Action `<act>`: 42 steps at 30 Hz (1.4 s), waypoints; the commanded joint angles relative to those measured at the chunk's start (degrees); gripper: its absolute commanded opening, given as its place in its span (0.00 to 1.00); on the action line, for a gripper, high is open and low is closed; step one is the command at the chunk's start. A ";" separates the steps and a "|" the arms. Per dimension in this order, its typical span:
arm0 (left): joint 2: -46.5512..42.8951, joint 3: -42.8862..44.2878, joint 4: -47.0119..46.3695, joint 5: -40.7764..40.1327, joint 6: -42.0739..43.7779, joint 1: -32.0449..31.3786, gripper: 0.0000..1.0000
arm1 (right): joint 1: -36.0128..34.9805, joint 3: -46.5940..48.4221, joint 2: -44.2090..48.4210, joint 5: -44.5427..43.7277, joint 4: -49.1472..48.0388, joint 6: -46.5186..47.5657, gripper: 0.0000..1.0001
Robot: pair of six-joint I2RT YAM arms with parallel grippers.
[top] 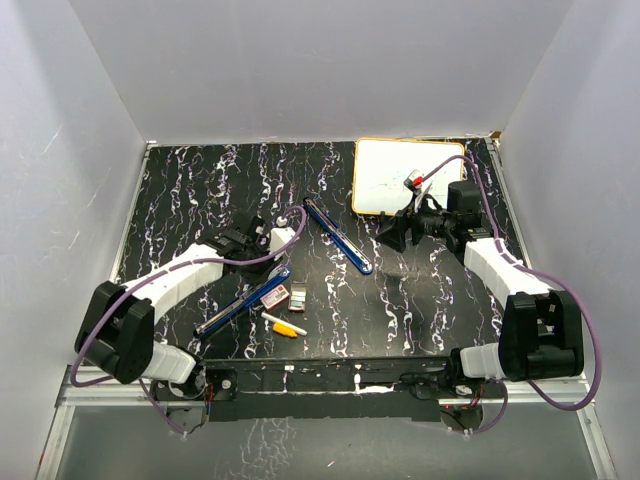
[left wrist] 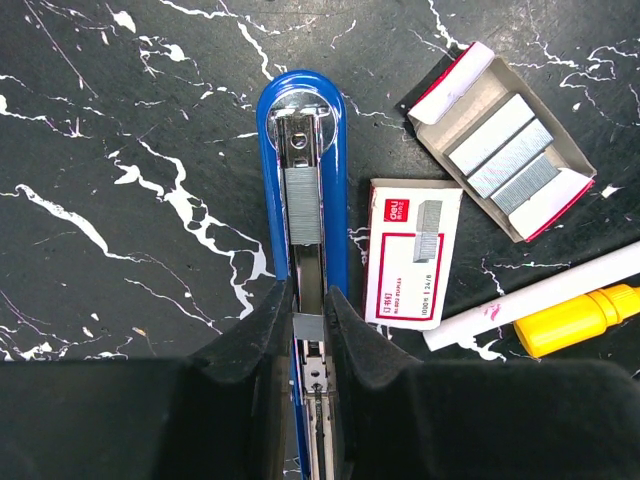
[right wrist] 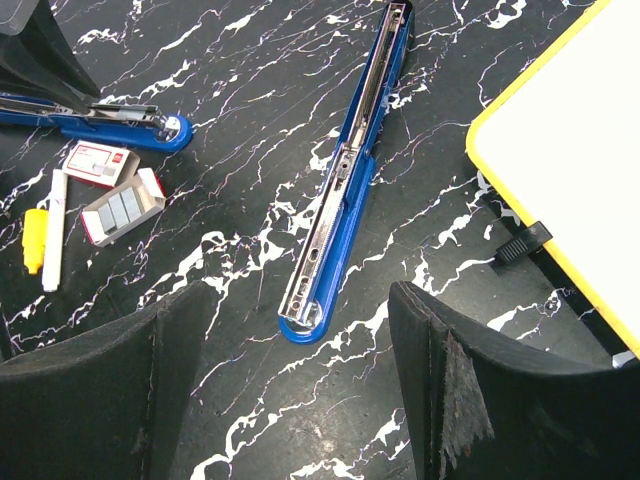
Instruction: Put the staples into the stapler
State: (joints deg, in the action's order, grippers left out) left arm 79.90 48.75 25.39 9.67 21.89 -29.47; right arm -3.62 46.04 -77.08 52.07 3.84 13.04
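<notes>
Two long blue staplers lie opened out: one in front and a second one (top: 338, 237) (right wrist: 345, 180) further back. A strip of staples (left wrist: 301, 205) sits in the front one's magazine channel. My left gripper (top: 268, 262) (left wrist: 308, 315) is over that channel, shut on a short silvery staple piece (left wrist: 308, 327). Beside it lie the open staple tray (left wrist: 500, 150) (top: 297, 296) (right wrist: 122, 208) with three strips, and its red-and-white sleeve (left wrist: 412, 255). My right gripper (top: 398, 232) (right wrist: 300, 380) hovers open above the table, near the second stapler's end.
A white stick and a yellow bottle lie near the tray. A yellow-framed whiteboard (top: 405, 175) (right wrist: 570, 150) rests at the back right. White walls enclose the black marbled table (top: 200, 190).
</notes>
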 commanded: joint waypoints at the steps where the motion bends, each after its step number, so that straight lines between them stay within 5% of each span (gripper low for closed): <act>1: 0.16 -0.20 0.72 0.54 0.11 -0.16 0.00 | 0.38 0.10 1.57 0.95 -3.48 -0.56 0.75; 42: -8.15 -7.36 -4.03 3.75 5.96 -0.19 0.00 | 0.47 -0.07 1.29 0.96 -3.57 -0.58 0.75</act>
State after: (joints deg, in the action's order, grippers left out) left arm 74.63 42.44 20.95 11.42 26.37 -29.47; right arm -3.57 46.02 -77.08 52.40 3.11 12.95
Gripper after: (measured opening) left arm 0.149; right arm 0.746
